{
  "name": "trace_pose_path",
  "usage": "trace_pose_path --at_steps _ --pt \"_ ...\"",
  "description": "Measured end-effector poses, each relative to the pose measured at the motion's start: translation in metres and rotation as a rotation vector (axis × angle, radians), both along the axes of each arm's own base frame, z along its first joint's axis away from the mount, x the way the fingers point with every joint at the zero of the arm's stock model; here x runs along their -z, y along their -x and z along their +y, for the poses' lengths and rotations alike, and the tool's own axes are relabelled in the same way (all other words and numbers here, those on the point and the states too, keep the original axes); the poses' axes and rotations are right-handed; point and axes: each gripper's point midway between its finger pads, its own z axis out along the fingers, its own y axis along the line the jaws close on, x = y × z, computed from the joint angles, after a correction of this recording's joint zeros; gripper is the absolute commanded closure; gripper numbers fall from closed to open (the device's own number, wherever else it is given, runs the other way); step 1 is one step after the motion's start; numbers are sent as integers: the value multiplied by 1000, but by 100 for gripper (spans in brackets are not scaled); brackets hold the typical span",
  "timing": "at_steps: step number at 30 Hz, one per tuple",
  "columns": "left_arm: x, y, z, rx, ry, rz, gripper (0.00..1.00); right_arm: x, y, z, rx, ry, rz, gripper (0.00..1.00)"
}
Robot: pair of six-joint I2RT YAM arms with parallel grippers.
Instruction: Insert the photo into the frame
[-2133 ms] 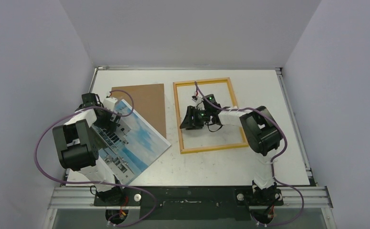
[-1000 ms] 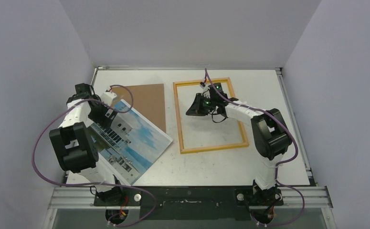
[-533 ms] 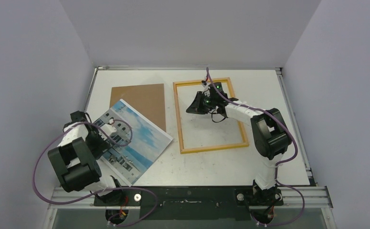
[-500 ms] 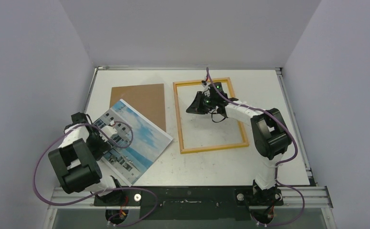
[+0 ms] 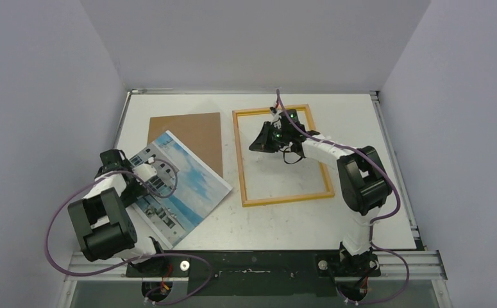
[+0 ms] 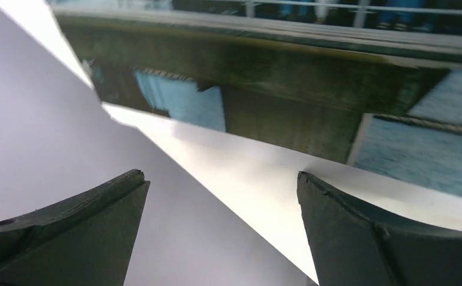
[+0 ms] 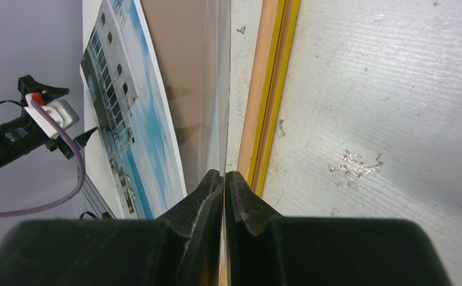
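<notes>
Photo lies face up on the table, left side, one corner just beside the frame, which lies flat. Left gripper: jaws wide apart at the photo's edge, gripping nothing. Right gripper: jaws pressed together near the frame's left rail.

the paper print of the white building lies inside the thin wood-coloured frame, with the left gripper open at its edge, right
Not inside: the top external view shows the paper print lying left of the thin wood-coloured frame, outside it. The left gripper is open at its edge.
</notes>
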Motion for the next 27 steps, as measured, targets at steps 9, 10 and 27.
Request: trace_pose_path --at_steps 9,10,27 --pt "-9 -76 12 -111 -33 -219 2 -15 -1 -3 10 -9 -31 95" --pt "-10 -83 12 -121 -30 -235 2 -20 0 -3 13 -12 -41 95" --pt "-45 -168 -6 -231 115 -370 1 -39 -14 -51 138 59 -113 95"
